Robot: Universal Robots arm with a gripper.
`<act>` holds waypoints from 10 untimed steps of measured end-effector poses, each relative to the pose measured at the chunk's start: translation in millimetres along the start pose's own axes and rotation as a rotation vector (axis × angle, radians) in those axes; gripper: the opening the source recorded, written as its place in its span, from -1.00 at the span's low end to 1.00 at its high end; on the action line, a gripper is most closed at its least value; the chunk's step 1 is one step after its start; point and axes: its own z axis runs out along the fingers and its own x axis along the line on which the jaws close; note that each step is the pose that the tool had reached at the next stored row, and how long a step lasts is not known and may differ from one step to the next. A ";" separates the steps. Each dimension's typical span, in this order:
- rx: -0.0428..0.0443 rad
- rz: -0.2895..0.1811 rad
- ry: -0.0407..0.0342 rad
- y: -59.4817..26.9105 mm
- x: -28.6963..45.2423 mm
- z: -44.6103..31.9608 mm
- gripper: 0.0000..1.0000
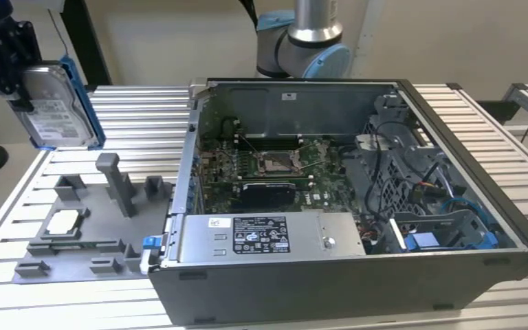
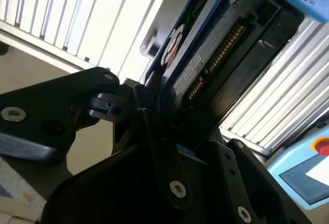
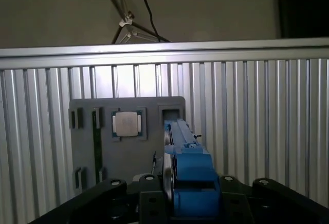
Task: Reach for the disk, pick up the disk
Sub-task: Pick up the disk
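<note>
At the exterior view's left, I am clamping my gripper [image 1: 24, 79] on the disk [image 1: 58, 110] and holding it in the air, on edge, with its white label facing the camera and a blue rail [image 1: 85, 103] running down one side. I am gripping it by one end, I judge, so that the flat faces hang free and nothing scrapes on the way up. In the second wrist view my black fingers [image 2: 149, 111] are pressing against the disk [image 2: 205, 54] from both sides, right beside its connector edge.

Under it the grey fixture [image 1: 90, 227] is lying on the slatted surface [image 1: 145, 103]. In the first wrist view the disk [image 3: 187, 167] is hanging well clear of the fixture [image 3: 87, 157], roughly in line with an empty slot [image 3: 172, 113]. That is probably where such a drive stands. The small square chip [image 1: 62, 221] is sitting in its own pocket, apart from the disk, and a tall post [image 1: 117, 182] is rising from the fixture just beside the slot area. It is the nearest thing I could knock.

Further to the exterior view's right, the open computer case [image 1: 337, 289] is resting on the surface, touching the fixture's edge. The grey box with the sticker [image 1: 264, 237] is sitting against its front wall, the mainboard [image 1: 273, 165] is lying behind that, and loose cables [image 1: 383, 172] are crowding the far side. The case's tall wall is standing between the disk and all of that.
</note>
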 end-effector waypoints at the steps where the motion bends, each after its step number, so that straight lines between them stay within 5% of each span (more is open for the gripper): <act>1: 0.0001 0.000 0.0000 0.0 -0.2 -4.5 -1.00; 10: 0.0000 0.000 0.0000 0.6 -1.6 -45.5 -1.00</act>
